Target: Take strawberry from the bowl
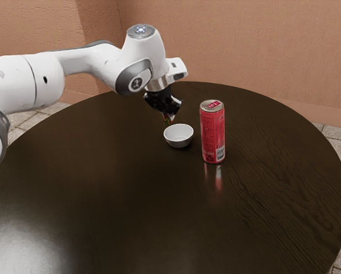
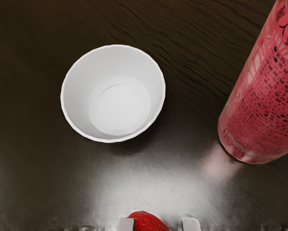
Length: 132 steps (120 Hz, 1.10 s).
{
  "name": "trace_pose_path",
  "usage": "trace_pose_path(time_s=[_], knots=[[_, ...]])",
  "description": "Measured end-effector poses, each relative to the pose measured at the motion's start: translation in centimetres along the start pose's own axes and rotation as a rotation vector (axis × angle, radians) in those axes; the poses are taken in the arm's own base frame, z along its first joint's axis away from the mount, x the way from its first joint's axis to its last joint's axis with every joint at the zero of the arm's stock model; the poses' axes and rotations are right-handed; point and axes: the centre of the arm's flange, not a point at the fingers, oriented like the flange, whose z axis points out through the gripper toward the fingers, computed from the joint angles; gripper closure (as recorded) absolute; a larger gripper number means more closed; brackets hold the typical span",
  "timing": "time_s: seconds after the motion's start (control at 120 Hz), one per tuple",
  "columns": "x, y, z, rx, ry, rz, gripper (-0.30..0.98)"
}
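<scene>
Holding the strawberry (image 2: 146,222) aloft, outside the upright, empty bowl (image 2: 113,94). The gripper (image 1: 168,117) is clamped on it from two sides, presumably to carry it without slipping; the height likely keeps it clear of bowl and can (image 2: 262,91) before lowering to the table (image 1: 113,194).

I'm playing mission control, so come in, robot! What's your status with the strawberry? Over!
Gripper shut on strawberry. Strawberry out of the bowl. Red can standing beside bowl, doesn't look in the way. Over.
</scene>
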Motion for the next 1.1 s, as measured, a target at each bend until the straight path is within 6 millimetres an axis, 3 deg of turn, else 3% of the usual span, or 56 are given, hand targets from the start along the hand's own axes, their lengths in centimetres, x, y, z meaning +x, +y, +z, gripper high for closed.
trace_pose_path(time_s=[0.242,0.458,0.808,0.942,1.1], knots=[[-4.8,1.8,2.2,-0.014,-0.105,0.000,0.79],[-8.3,5.7,4.5,-0.048,-0.184,0.035,0.79],[-10.1,14.0,6.6,-0.146,-0.176,0.109,0.79],[-9.8,14.9,7.1,-0.172,-0.170,0.104,0.56],[-9.7,15.5,6.2,-0.187,-0.163,0.113,0.27]])
